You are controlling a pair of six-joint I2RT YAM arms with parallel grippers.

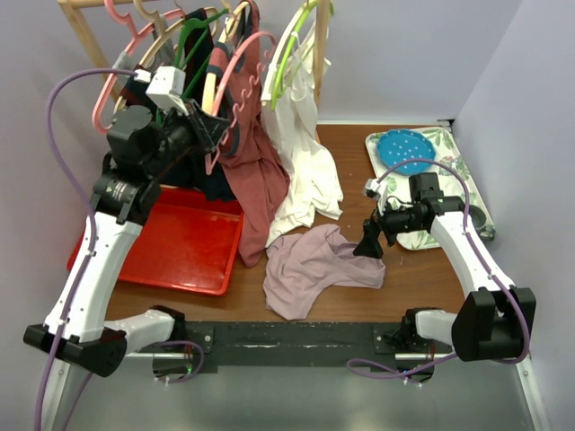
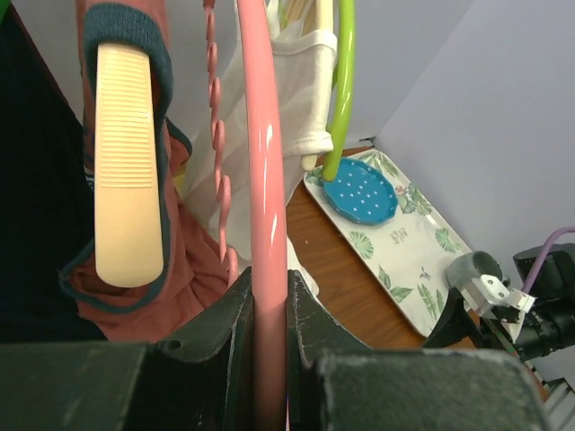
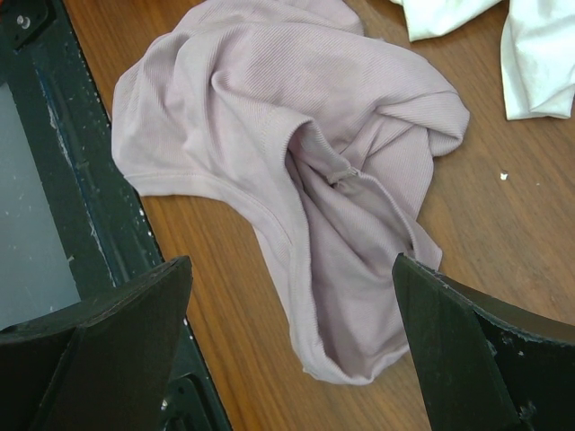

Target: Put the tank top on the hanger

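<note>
No text, label, brand or number can be read in any view. The tank top (image 3: 269, 135) and the hanger (image 2: 262, 224) have plain surfaces, and the tray (image 2: 415, 269) carries only a printed pattern of green leaves, without letters

Mauve tank top (image 1: 314, 265) lies crumpled; left claw (image 2: 269, 287) clamps salmon hanger (image 2: 267, 162).

The tank top (image 3: 296, 135) is lying as thin, finely ribbed, matt cloth, creasing softly. The hanger (image 2: 268, 224) is gleaming as smooth, glossy plastic, catching a bright highlight. The table (image 3: 503, 242) is showing smooth brown wood grain with a dull sheen. The white garment (image 3: 539, 54) is looking like matt knit cloth. The red tray (image 1: 180, 242) is shining like smooth plastic.
</note>
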